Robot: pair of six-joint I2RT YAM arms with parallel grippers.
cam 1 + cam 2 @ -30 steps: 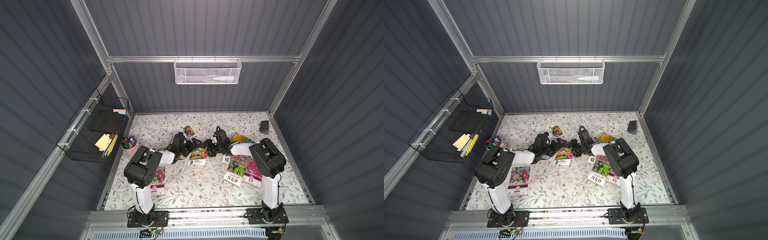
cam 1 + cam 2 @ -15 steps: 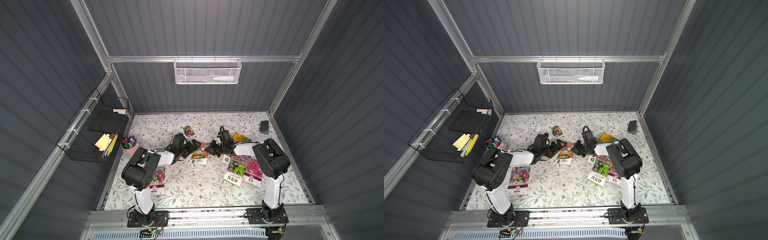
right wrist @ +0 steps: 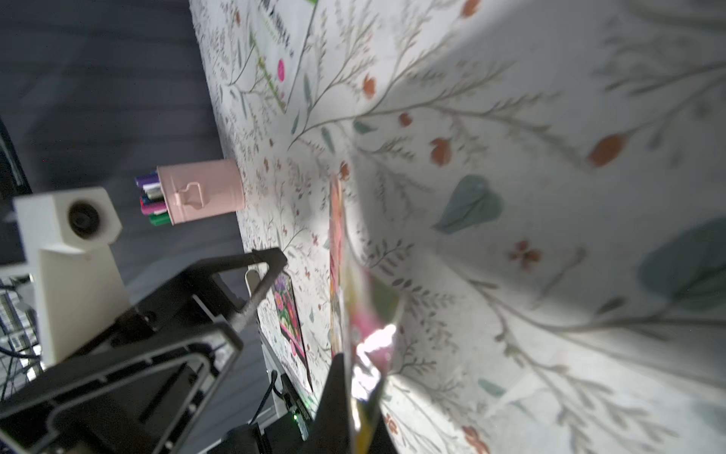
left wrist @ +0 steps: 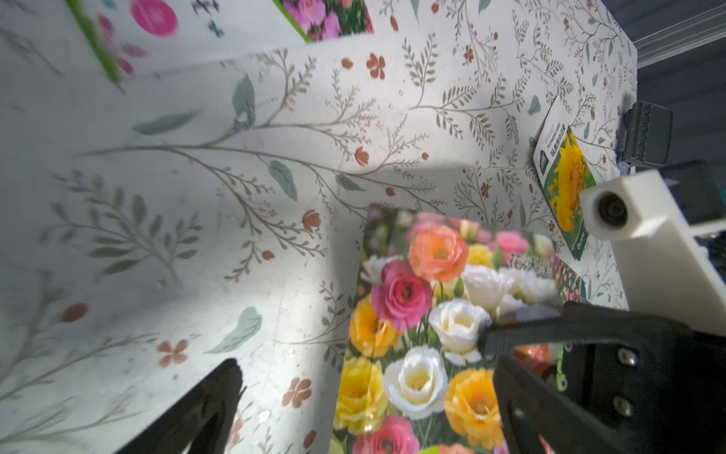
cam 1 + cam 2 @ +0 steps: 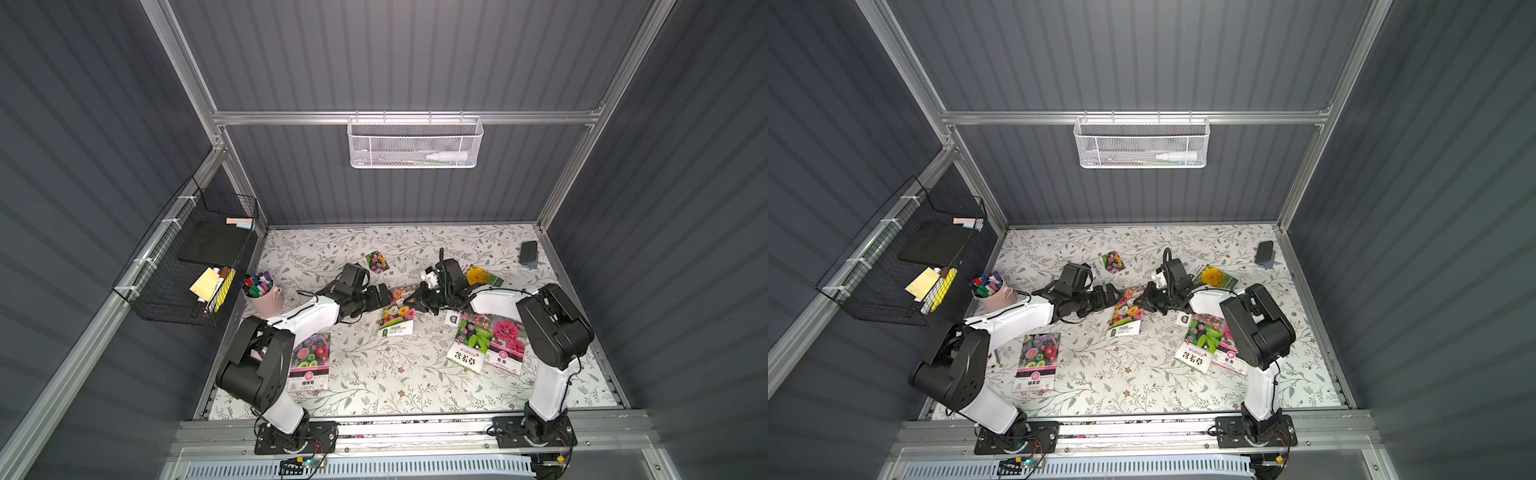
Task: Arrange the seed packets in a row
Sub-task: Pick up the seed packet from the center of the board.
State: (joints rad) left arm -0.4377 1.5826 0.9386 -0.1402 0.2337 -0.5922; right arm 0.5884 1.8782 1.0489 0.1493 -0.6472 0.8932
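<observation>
right gripper jaws pinched shut on edge of mixed-bloom seed packet, left gripper jaws spread wide, holding nothing, at packet's opposite side

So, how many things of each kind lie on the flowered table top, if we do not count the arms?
seed packets: 6 in plain view (a white corner may belong to a seventh)
pink cup of markers: 1
dark block: 1
Total: 8 sure

Both arms reach inward, left hand spread wide, right hand pinched closed.
</observation>
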